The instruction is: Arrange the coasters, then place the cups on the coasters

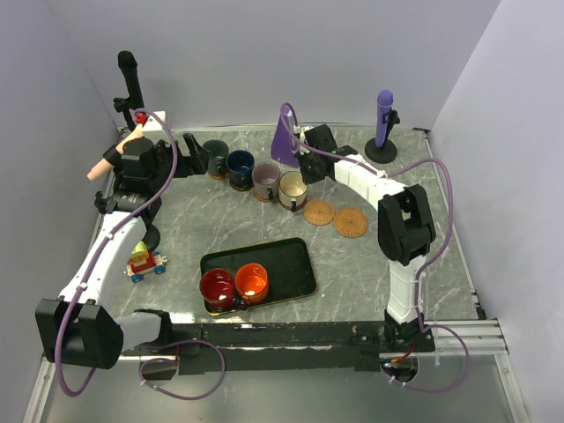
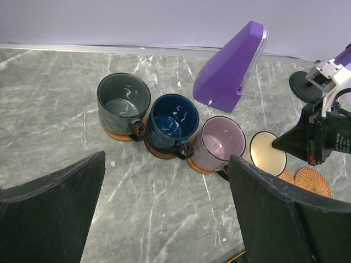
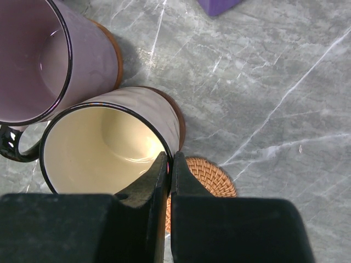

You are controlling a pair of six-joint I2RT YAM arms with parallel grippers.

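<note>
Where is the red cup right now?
In the top view, the red cup stands at the left end of the black tray, right beside the orange cup.

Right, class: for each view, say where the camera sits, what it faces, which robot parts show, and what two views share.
Top external: above and behind the bases, looking down on the table; left arm and right arm show.
Left wrist: on the left arm, facing the lilac cup and cream cup; open left gripper in view.
Right wrist: on the right arm, looking down into the cream cup; shut right gripper on its rim.
Shared: both wrist views show those two cups.
</note>
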